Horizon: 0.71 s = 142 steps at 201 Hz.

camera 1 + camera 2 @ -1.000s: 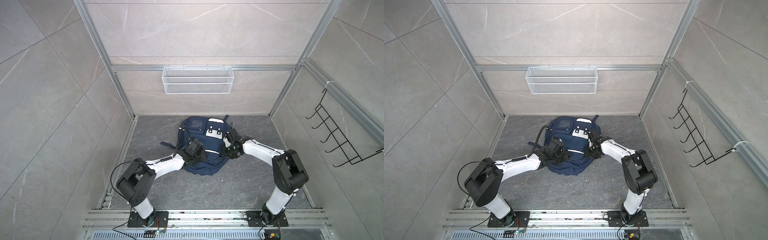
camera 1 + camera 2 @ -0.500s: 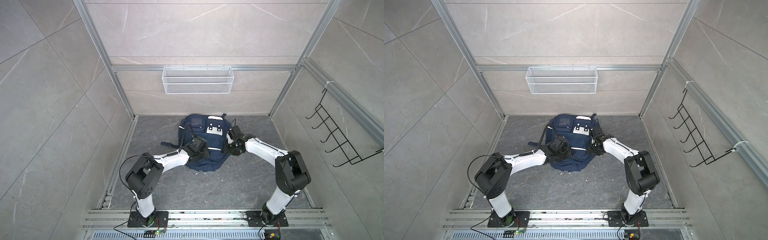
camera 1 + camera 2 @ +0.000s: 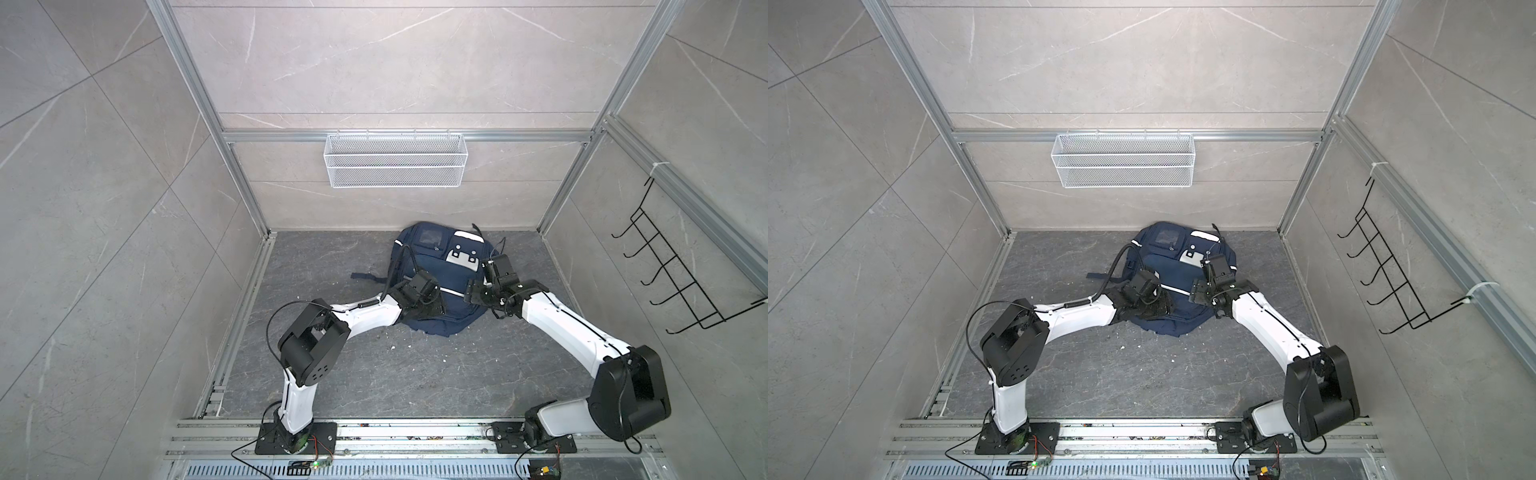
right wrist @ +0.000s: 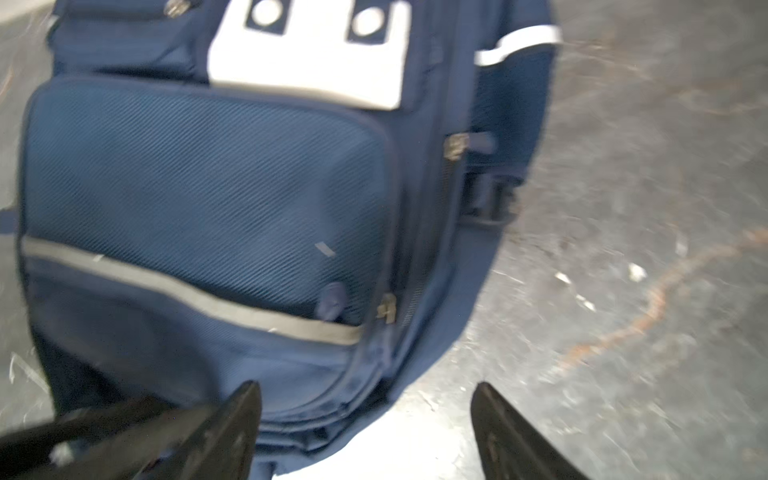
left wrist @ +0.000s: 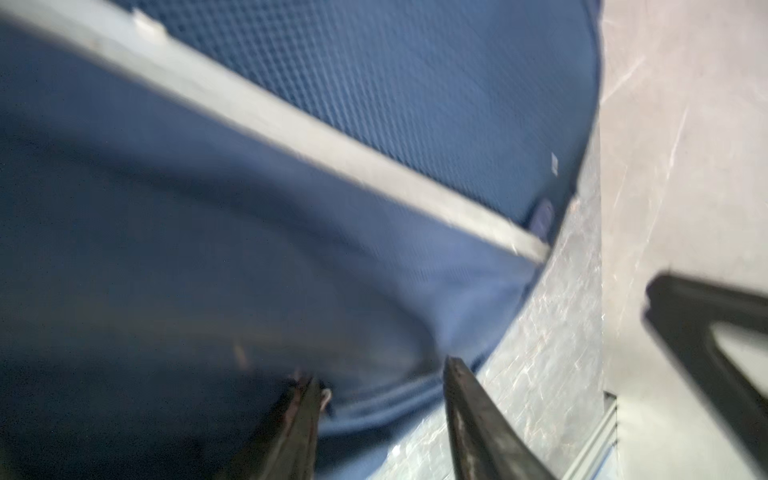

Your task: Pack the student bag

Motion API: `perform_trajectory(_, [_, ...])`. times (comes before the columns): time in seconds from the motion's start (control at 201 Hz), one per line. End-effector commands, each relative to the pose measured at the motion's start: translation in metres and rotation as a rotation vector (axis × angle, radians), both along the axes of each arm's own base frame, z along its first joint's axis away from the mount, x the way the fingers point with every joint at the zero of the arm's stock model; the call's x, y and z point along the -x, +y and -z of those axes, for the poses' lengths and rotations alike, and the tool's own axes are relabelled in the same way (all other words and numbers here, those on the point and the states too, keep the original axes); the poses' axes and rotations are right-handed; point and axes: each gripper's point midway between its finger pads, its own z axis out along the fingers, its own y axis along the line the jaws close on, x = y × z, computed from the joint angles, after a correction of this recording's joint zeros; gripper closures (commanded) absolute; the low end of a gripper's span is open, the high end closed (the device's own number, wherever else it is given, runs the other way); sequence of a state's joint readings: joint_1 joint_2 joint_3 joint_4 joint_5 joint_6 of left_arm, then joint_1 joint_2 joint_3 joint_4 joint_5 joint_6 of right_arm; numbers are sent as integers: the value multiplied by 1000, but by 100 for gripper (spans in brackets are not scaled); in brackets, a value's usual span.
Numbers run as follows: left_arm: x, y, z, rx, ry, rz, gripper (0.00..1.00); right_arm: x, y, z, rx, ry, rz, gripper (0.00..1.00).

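Grey floor (image 3: 374,365) is occupied at the back by the student bag (image 3: 440,270); left gripper (image 5: 380,372) and right gripper (image 4: 365,386) are parted, seemingly empty through blur, so fabric could be snagged.

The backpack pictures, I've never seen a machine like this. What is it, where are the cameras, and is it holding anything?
Two robot arms, white with black joints, are bolted at the near edge of a tiled booth: the left arm and the right arm. Both top views look down on the whole scene from overhead. The other two pictures, both blurry, come from a camera on each wrist, looking along that arm's jaws. On the grey floor lies one navy backpack, front side up. A wire basket hangs on the back wall. Both pairs of jaws stand open close to the backpack, gripping nothing.
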<state>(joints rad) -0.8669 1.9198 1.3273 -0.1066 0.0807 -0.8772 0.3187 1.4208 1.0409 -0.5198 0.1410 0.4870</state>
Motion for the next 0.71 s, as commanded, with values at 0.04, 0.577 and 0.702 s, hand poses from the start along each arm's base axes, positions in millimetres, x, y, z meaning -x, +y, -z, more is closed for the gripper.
perform_trajectory(0.04, [13,29,-58,-14,-115,22,28,7,-29,-6,66,-43,50,7])
perform_trajectory(0.577, [-11,306,-103,-362,-427,-576,1,5,-74,-19,309,-414,83,0])
perform_trajectory(0.702, [-18,343,-92,-501,-518,-654,2,2,-76,-11,342,-441,79,1])
